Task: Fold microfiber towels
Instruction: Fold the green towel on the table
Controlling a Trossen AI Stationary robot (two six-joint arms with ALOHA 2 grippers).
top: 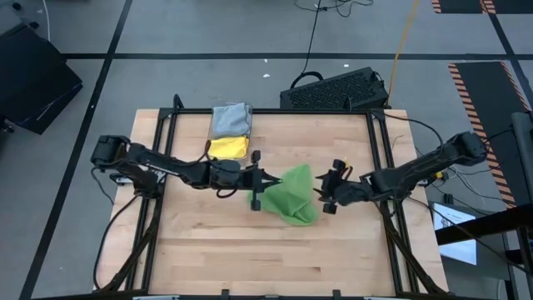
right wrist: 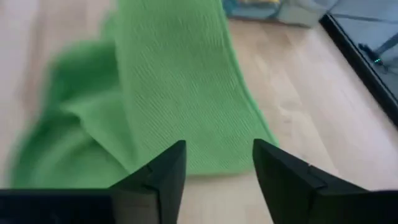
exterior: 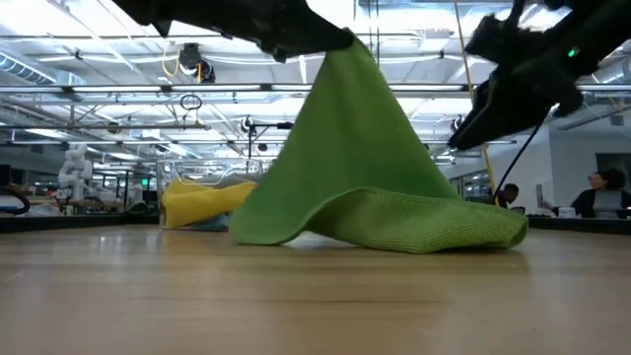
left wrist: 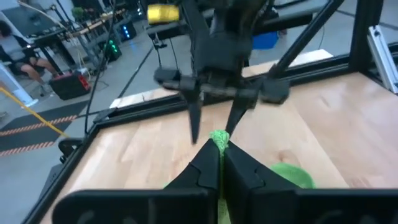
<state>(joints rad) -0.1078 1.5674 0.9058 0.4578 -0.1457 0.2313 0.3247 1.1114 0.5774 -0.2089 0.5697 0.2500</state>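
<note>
The left gripper (top: 265,181) is clamped on a corner of the bright green towel (top: 293,195), its two fingers pressed together with the cloth pinched between them, as the left wrist view shows (left wrist: 219,138). From the table-level camera that corner is held high, and the green towel (exterior: 365,177) hangs down from it like a tent, its lower hem spread along the wooden table (top: 208,250). The right gripper (top: 326,193) hangs just beside the green towel on its far side from the left gripper, fingers (right wrist: 163,168) parted with nothing between them and the cloth (right wrist: 168,81) just ahead of their tips. Beyond the green towel, toward the back edge of the table, a yellow towel (top: 228,147) and a grey towel (top: 231,119) lie together in a clear bin; they are well apart from the green one. The table in front of the green towel, out to the front edge, is bare wood. A black frame (top: 381,167) runs along the table's sides close behind each arm.
</note>
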